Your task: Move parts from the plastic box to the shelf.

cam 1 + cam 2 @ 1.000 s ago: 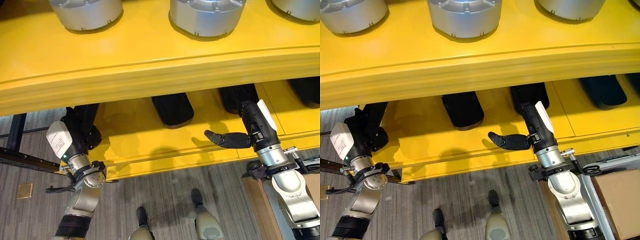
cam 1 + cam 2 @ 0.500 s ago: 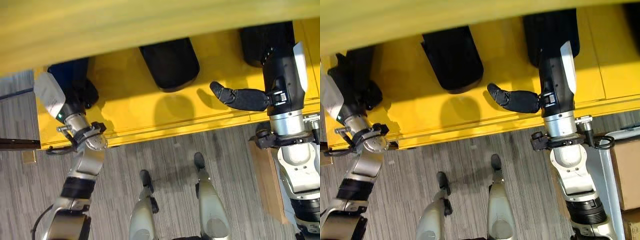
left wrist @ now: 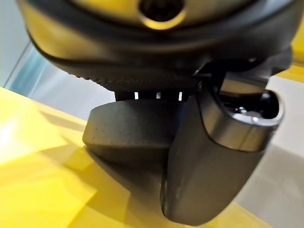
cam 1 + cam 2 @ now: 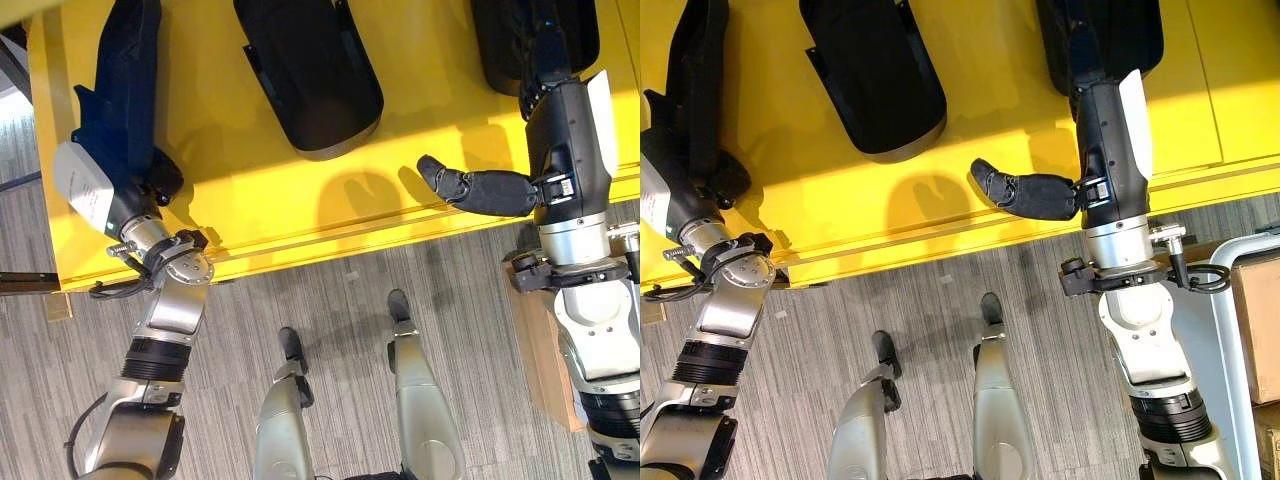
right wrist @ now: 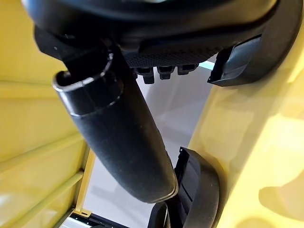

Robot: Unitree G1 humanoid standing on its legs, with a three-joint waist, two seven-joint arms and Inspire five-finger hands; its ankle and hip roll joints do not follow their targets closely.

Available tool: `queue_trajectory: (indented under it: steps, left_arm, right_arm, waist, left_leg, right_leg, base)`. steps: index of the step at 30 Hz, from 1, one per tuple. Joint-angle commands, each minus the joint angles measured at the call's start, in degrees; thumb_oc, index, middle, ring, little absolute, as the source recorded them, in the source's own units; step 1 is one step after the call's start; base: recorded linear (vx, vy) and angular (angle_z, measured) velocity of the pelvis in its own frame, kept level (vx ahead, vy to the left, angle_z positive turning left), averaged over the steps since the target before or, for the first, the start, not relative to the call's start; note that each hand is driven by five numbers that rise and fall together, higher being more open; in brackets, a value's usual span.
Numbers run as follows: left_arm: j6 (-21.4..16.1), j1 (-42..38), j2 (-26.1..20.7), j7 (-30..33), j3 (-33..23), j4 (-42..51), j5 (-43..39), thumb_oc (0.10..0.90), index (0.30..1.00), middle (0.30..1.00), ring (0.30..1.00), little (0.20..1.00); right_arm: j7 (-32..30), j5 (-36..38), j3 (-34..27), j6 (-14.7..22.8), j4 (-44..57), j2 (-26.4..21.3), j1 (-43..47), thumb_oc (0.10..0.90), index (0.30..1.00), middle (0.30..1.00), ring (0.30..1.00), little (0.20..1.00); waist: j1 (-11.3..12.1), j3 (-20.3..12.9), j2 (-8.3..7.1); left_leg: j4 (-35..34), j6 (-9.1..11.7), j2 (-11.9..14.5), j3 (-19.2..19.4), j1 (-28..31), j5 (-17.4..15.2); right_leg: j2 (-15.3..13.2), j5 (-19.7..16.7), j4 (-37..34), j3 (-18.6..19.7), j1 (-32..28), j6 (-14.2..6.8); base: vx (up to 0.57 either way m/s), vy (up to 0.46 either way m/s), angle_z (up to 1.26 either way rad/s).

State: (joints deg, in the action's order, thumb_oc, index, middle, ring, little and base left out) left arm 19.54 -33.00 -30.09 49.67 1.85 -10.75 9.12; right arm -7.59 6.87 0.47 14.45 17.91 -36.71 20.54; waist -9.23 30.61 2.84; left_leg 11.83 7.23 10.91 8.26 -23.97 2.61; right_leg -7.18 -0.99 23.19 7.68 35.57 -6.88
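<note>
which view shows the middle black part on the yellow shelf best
The left eye view: the rounded black plastic part lies nearly whole on the yellow shelf. The right eye view shows it similarly, cropped at the top. The wrist views show dark parts I cannot match.

Camera tilted down; upper shelf tier gone.
</note>
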Motion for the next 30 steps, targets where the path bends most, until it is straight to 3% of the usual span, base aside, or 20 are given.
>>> queue_trajectory:
  steps: [1, 12, 18, 30]
  left_arm:
    - [-1.1, -2.1, -2.7, -0.3, -1.8, -1.0, -4.6, 0.400, 0.300, 0.300, 0.300, 0.300]
    - [-5.9, -2.9, -0.3, 0.2, -2.9, -6.7, -11.8, 0.400, 0.300, 0.300, 0.300, 0.300]
    - [-10.4, -4.8, -0.2, 0.6, -4.1, -10.2, -17.6, 0.400, 0.300, 0.300, 0.300, 0.300]
    - [-11.8, -7.6, -0.5, 1.5, -3.6, -14.3, -17.6, 0.400, 0.300, 0.300, 0.300, 0.300]
  right_arm:
    - [-0.4, -0.2, -3.1, 6.1, 8.7, 0.5, 7.0, 0.900, 1.000, 1.000, 1.000, 1.000]
    - [1.0, 0.0, -0.7, 4.1, 7.8, -0.4, 10.1, 0.900, 1.000, 1.000, 1.000, 1.000]
    - [2.5, 0.6, 0.4, 3.7, 7.4, -1.4, 11.3, 0.900, 1.000, 1.000, 1.000, 1.000]
    - [2.3, 1.9, 2.1, 2.6, 6.5, -2.7, 12.6, 0.900, 1.000, 1.000, 1.000, 1.000]
  waist:
    - [-1.5, -0.8, -2.18]
    - [-0.8, -0.8, -2.25]
    - [-1.1, -0.8, -2.38]
    - [-2.0, -0.8, -2.89]
  left_leg:
    - [1.7, -0.6, 0.1, -2.4, -4.0, 1.0]
    - [1.6, -0.3, 0.4, -2.4, -4.3, 1.3]
    - [1.2, -0.2, 0.6, -2.1, -3.2, 1.4]
    - [1.2, -0.1, 1.1, -1.9, -2.4, 1.3]
  right_leg:
    - [1.1, 9.0, 4.9, -3.7, -3.1, 4.2]
    - [0.9, 9.4, 5.6, -4.5, -2.7, 4.4]
    - [0.8, 9.6, 5.6, -4.6, -3.5, 4.6]
    - [1.3, 9.9, 5.6, -4.0, -4.0, 4.9]
  base:
    - [-0.04, 0.009, 0.01]
    - [-0.01, -0.013, 0.00]
    - [0.00, 0.000, 0.00]
    - [0.00, 0.000, 0.00]
